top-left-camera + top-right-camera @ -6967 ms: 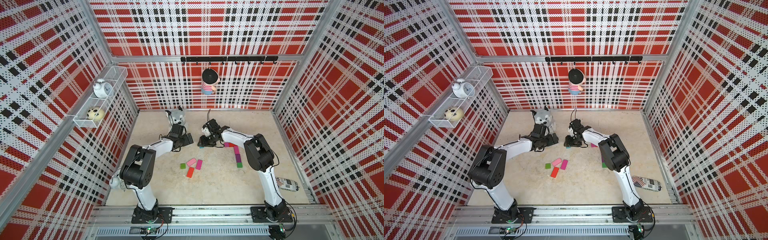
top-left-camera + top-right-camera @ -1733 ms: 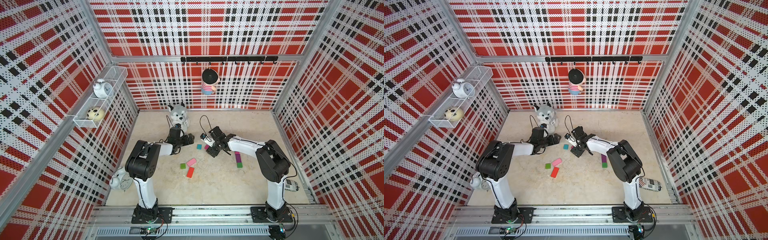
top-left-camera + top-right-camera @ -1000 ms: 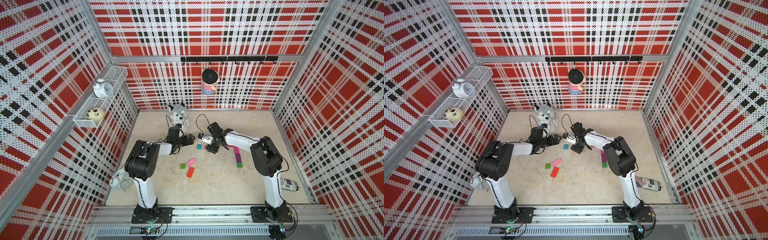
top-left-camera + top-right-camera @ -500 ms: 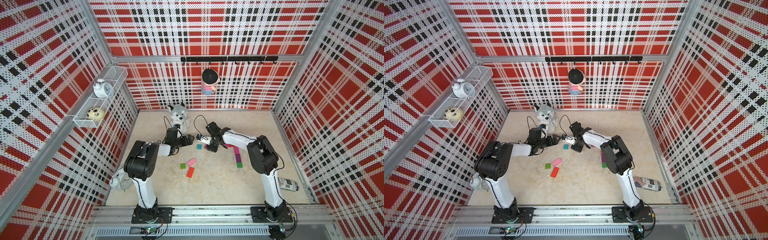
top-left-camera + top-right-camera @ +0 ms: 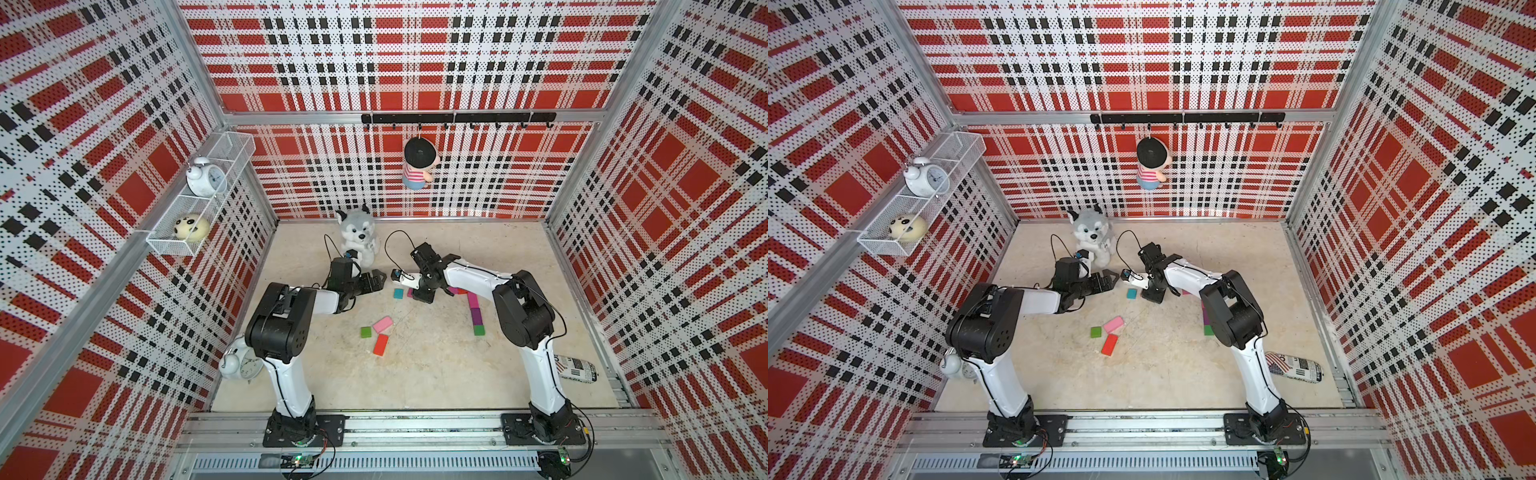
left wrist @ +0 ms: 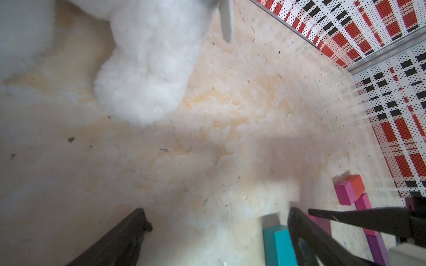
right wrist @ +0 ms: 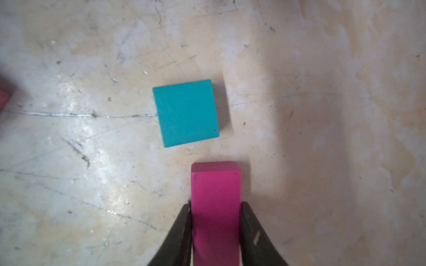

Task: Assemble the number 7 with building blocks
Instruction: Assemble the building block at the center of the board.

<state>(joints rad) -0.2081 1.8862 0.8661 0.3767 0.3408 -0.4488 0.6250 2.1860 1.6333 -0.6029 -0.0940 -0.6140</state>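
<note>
Magenta block (image 7: 215,184) gone from beside pink block (image 5: 382,323) since earlier. Right gripper (image 7: 215,207) pinches it, just short of teal square (image 7: 186,112). Left gripper (image 6: 216,211) spread wide, empty, near plush dog (image 5: 356,237). Stem of 7 (image 5: 476,318) lies beyond; top bar seems mostly hidden under right arm (image 5: 469,276).

A plush dog (image 5: 356,239) is set at the far edge of the scuffed beige tabletop (image 5: 415,374). Near the middle a teal square (image 5: 398,293) is laid flat, with a magenta block (image 7: 215,195) just beside it. Closer in, a pink block (image 5: 382,324), a green square (image 5: 366,332) and a red block (image 5: 380,345) are clustered. A row of blocks (image 5: 476,318) is laid to the right. A clock (image 5: 241,363) is set at the left edge, and a can (image 5: 577,368) at the right.
</note>
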